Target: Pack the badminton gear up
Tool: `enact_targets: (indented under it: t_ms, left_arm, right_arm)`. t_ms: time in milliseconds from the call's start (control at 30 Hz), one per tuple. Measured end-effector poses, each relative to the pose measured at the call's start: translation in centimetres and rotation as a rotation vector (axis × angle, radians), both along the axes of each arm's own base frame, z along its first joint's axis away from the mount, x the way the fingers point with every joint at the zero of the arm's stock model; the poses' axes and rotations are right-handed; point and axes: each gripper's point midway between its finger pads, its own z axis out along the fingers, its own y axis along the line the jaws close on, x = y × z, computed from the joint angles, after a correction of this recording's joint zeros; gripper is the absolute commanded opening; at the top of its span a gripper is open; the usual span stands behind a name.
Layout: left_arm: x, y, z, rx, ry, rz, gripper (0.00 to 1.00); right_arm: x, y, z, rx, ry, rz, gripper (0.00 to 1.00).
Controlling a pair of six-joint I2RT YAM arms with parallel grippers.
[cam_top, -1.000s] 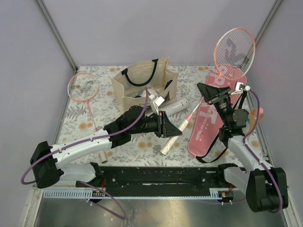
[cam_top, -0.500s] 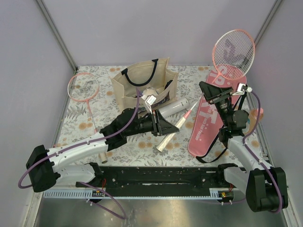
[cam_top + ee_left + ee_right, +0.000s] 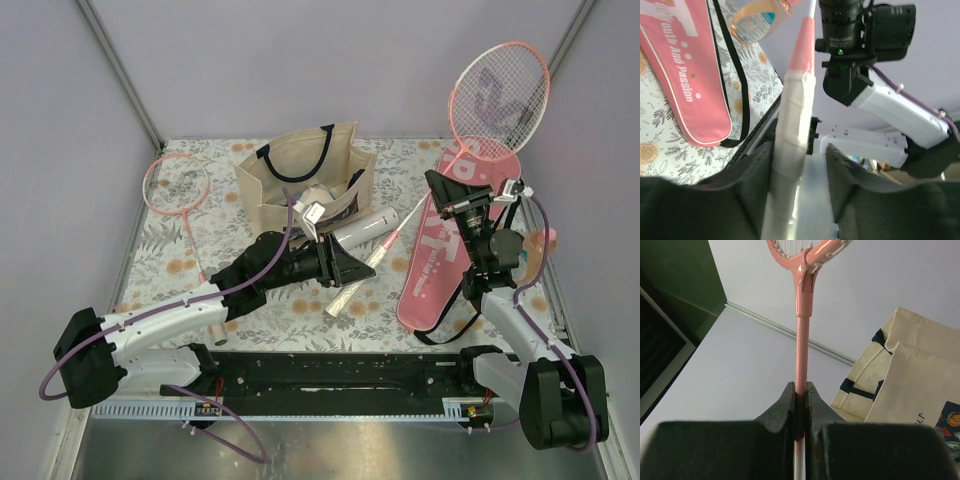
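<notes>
Listing 2 rackets: flat racket (image 3: 178,190) lies on table (image 3: 200,270), far left. Tote bag (image 3: 300,175) stands centre-back. Left gripper (image 3: 352,268), jaws slack, surrounds white handle of raised racket (image 3: 500,95), handle touching 1 finger only. Right gripper (image 3: 800,392) clenched on its pink shaft. Pink cover (image 3: 445,250) lies flat, right.
</notes>
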Motion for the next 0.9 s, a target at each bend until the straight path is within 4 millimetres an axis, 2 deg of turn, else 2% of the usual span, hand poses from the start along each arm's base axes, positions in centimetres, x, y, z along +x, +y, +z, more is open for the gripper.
enact_targets:
  t_ms: [167, 300, 433, 500, 633, 767, 900]
  left_arm:
    - [0.2, 0.4, -1.4, 0.079, -0.051, 0.004, 0.69]
    - [0.3, 2.0, -2.0, 0.145, -0.13, 0.033, 0.7]
    - [0.9, 3.7, -1.7, 0.192, -0.231, 0.091, 0.68]
    - [1.6, 4.2, -2.2, 0.235, -0.269, 0.126, 0.66]
    - [3.8, 5.0, -6.5, 0.412, -0.263, 0.202, 0.65]
    - [5.2, 5.5, -11.2, 0.573, -0.218, 0.25, 0.65]
    - [5.6, 4.6, -13.1, 0.612, -0.206, 0.249, 0.66]
  right_arm:
    - [1.4, -0.6, -0.2, -0.066, 0.059, -0.022, 0.0]
    - [2.5, -1.8, 1.9, -0.124, 0.098, -0.039, 0.0]
    - [2.7, -2.3, 3.7, -0.194, 0.127, -0.027, 0.0]
    - [2.6, -2.3, 4.1, -0.212, 0.151, -0.005, 0.0]
    - [1.8, -1.4, 3.7, -0.234, 0.219, 0.068, 0.0]
    - [-0.3, -0.6, 3.2, -0.261, 0.294, 0.127, 0.0]
    - [-3.5, -0.4, 5.1, -0.312, 0.28, 0.115, 0.0]
